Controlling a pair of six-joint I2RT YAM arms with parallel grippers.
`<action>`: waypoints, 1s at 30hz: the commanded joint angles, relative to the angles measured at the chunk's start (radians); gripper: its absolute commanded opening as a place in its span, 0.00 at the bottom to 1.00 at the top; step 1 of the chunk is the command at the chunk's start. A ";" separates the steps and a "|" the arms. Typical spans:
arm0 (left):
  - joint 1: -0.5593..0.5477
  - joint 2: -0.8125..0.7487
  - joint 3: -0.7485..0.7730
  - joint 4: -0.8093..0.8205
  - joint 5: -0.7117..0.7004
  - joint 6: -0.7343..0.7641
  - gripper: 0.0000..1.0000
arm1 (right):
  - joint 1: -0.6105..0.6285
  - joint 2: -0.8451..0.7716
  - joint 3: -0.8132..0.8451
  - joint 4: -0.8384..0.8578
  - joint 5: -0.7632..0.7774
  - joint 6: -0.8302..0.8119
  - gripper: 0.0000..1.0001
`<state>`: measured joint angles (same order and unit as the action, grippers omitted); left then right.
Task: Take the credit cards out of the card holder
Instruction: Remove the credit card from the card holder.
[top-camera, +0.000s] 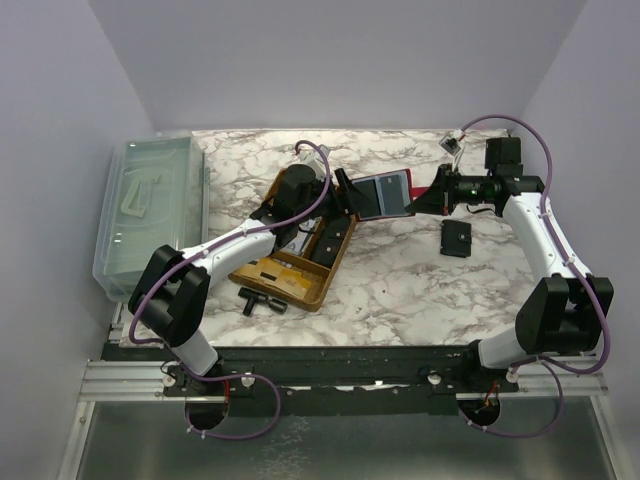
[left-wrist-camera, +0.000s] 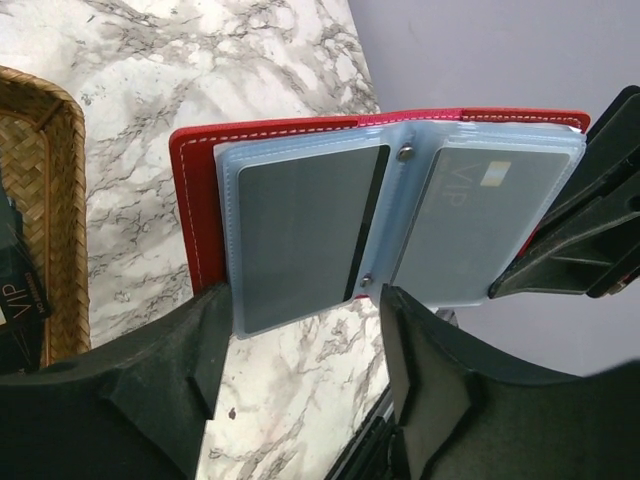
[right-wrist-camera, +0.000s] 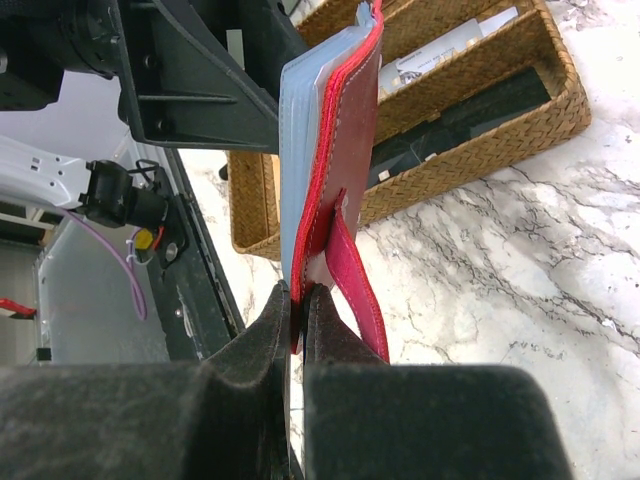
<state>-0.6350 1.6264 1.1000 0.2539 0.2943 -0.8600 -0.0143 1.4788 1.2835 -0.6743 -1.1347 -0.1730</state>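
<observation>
Your right gripper (right-wrist-camera: 298, 300) clamps the open holder (top-camera: 385, 193) above the table (top-camera: 420, 290); your left gripper (left-wrist-camera: 305, 305) gapes empty astride the dark card (left-wrist-camera: 295, 240), so pinch that card and draw it out.

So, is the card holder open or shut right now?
Open. In the left wrist view the card holder is spread, its clear sleeves side by side with cards inside. The right gripper pinches its edge.
</observation>
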 joint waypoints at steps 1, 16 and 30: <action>0.000 -0.011 0.027 0.040 0.036 -0.009 0.60 | -0.003 -0.008 -0.008 0.033 -0.035 0.002 0.00; 0.000 -0.017 -0.004 0.196 0.102 -0.073 0.48 | -0.004 0.002 -0.035 0.035 0.010 -0.005 0.00; 0.003 0.033 0.003 0.159 0.088 -0.120 0.36 | -0.004 -0.010 -0.041 0.038 0.003 -0.002 0.00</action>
<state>-0.6350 1.6371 1.0992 0.4717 0.3977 -0.9703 -0.0166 1.4788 1.2510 -0.6632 -1.1149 -0.1741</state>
